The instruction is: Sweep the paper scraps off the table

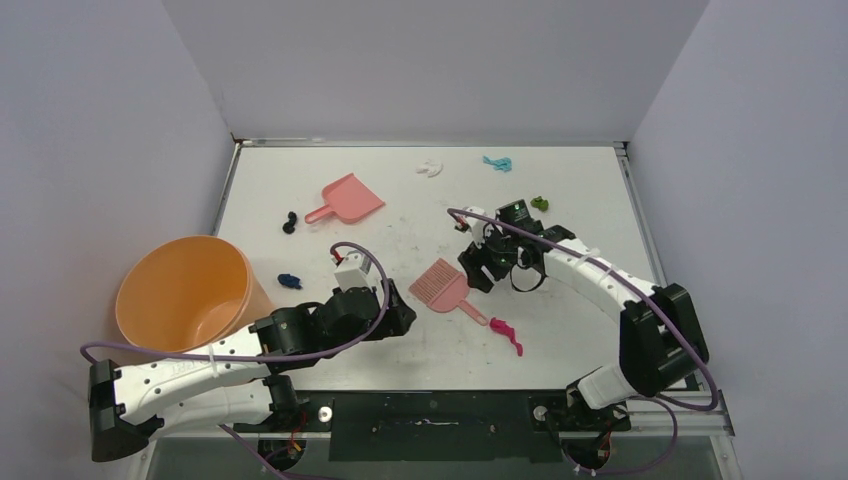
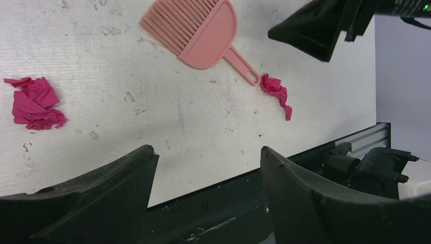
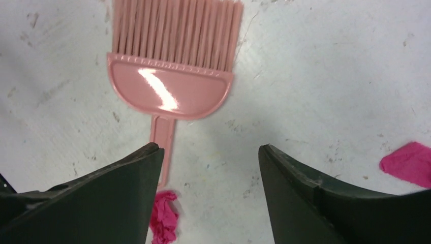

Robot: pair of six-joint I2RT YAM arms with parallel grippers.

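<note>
Paper scraps lie scattered on the white table (image 1: pixel 580 180): white (image 1: pixel 430 168), teal (image 1: pixel 497 163), green (image 1: pixel 540 203), black (image 1: pixel 290 222), dark blue (image 1: pixel 289 281) and magenta (image 1: pixel 506 334). The magenta scrap lies at the tip of the pink brush's handle in the left wrist view (image 2: pixel 276 91) and the right wrist view (image 3: pixel 163 216). A second magenta scrap (image 2: pixel 34 102) shows at the left of the left wrist view, and a third at the right edge of the right wrist view (image 3: pixel 409 162). My left gripper (image 1: pixel 400 322) (image 2: pixel 206 152) is open and empty, left of the brush. My right gripper (image 1: pixel 478 268) (image 3: pixel 209 150) is open and empty, just above the brush.
The pink brush (image 1: pixel 445 288) (image 2: pixel 201 31) (image 3: pixel 170 66) lies flat mid-table. The pink dustpan (image 1: pixel 348 198) lies at the back left. The orange bucket (image 1: pixel 185 293) stands at the left edge. The table's metal front rim (image 2: pixel 325 145) runs close to the left gripper.
</note>
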